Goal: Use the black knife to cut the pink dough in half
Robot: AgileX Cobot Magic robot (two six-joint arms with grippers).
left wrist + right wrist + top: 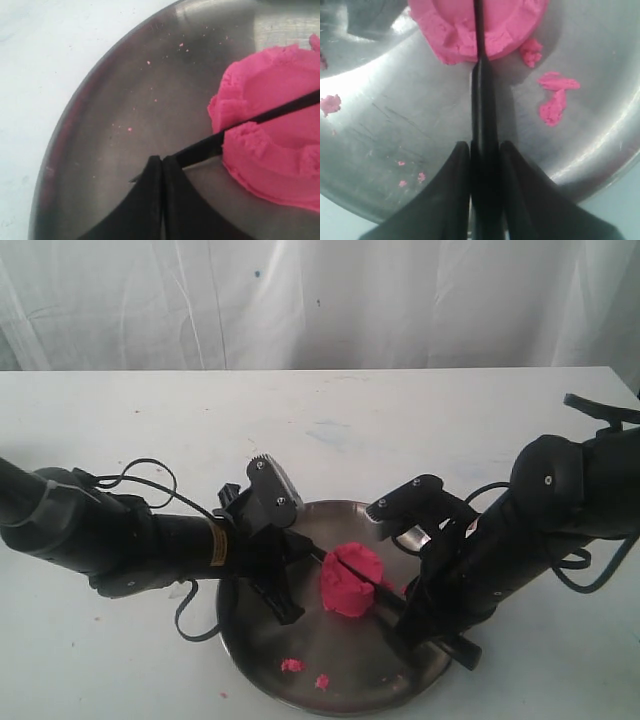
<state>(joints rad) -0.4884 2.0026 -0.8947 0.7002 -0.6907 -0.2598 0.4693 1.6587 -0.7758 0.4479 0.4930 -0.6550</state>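
Note:
The pink dough (350, 582) (280, 145) (465, 25) sits in the middle of a round metal plate (370, 672) (125, 100) (410, 140). The black knife (345, 562) (200, 147) (482, 95) lies across the top of the dough and is pressed into a groove there. My right gripper (402, 605) (485, 146) is shut on the knife's handle at the dough's right. My left gripper (303, 550) (162, 160) is shut and rests on top of the blade's tip end at the dough's left, and the point pokes out past the fingers.
Small pink crumbs (292, 665) (555, 100) lie scattered on the plate near its front and beside the dough. The plate stands on a white table (320, 420) with a white curtain behind. Cables hang off both arms over the table.

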